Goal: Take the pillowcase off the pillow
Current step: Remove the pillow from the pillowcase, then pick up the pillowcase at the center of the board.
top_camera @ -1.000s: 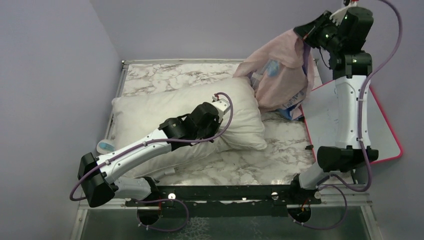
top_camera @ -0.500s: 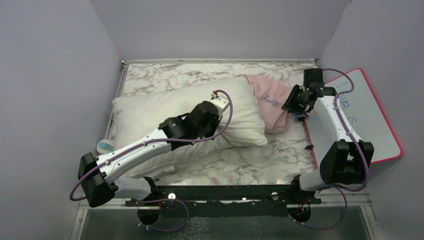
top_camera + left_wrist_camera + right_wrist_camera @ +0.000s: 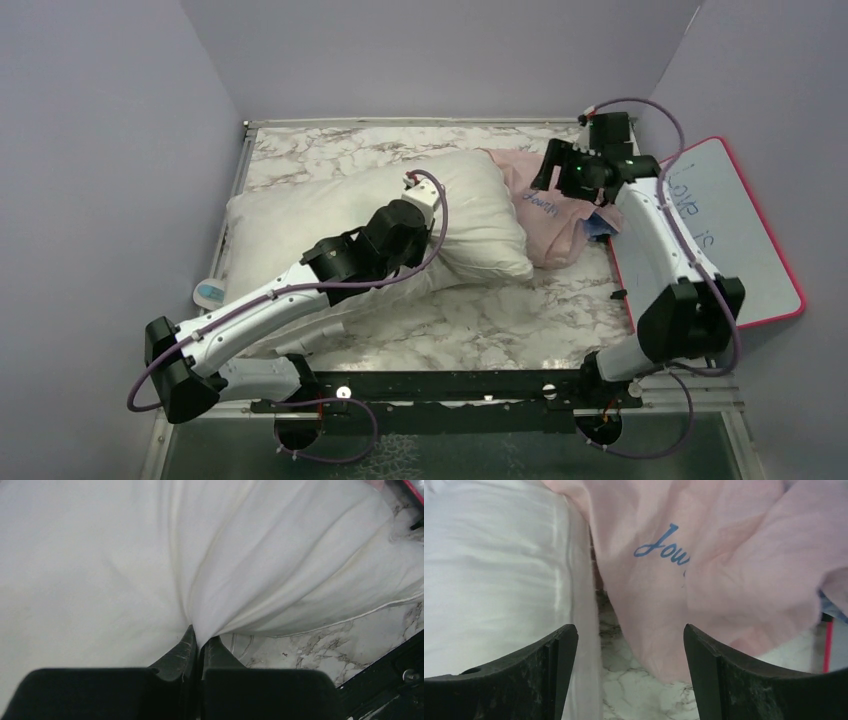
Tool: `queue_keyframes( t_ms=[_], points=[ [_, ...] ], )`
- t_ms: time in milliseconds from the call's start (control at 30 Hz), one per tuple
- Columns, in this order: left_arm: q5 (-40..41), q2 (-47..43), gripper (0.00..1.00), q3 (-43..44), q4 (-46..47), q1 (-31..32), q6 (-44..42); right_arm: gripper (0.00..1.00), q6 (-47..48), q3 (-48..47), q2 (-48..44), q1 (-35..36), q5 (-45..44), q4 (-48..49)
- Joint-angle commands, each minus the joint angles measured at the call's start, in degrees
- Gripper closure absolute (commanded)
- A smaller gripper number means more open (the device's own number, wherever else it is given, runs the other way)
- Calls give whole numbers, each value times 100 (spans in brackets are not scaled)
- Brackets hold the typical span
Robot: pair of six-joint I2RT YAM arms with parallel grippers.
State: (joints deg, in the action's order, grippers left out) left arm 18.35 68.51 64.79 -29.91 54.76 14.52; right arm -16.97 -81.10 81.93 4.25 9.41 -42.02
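The plain white pillow lies bare across the left half of the marble table. My left gripper is shut on a pinch of its fabric, which is drawn into folds at the tips. The pale pink pillowcase, with blue cursive lettering, lies crumpled on the table against the pillow's right end. My right gripper hovers just above it, open and holding nothing. In the right wrist view the pillowcase and the pillow's edge lie below the fingers.
A pink-framed whiteboard leans at the table's right edge beside the right arm. A small blue and white object sits at the left edge near the pillow's corner. Purple walls close in the left, back and right sides.
My right gripper came down from high at the back right, laid the pillowcase beside the pillow and opened, letting it go. The left arm shifted slightly, still pinching the pillow.
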Motion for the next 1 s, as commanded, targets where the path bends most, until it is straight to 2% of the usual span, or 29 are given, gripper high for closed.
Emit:
queue_keyframes(
  t_ms=[0,100,267,367,533,600,633,733,833,900,933,967],
  points=[
    [885,-561,100,56,403,-86,263,18,211,133,870,237,-290,235],
    [1129,-813,100,31,603,-97,427,16,318,-45,1438,316,-57,263],
    [1424,-1072,100,30,907,-97,507,10,494,-211,2156,641,-159,350],
    [1408,-1068,100,83,957,-95,432,1,517,-62,2444,883,-503,519],
    [1233,-1002,100,123,1089,-97,350,1,7,321,2997,945,-1388,822],
    [1192,-966,100,138,1104,-97,343,4,-213,396,3189,947,-1752,882],
    [1185,-954,100,139,1102,-97,346,8,-350,387,3263,942,-1958,848],
    [1156,-935,100,125,1114,-93,326,36,-665,337,3338,943,-2428,793],
    [1114,-912,100,129,1117,-95,317,64,-678,201,3265,938,-2505,846],
    [1094,-893,100,136,1120,-97,319,89,-699,-60,3203,937,-2503,771],
    [1080,-882,100,138,1119,-97,308,97,-700,-218,3155,937,-2499,727],
    [1071,-881,100,144,1121,-97,307,99,-693,-450,3104,925,-2497,640]
  ],
)
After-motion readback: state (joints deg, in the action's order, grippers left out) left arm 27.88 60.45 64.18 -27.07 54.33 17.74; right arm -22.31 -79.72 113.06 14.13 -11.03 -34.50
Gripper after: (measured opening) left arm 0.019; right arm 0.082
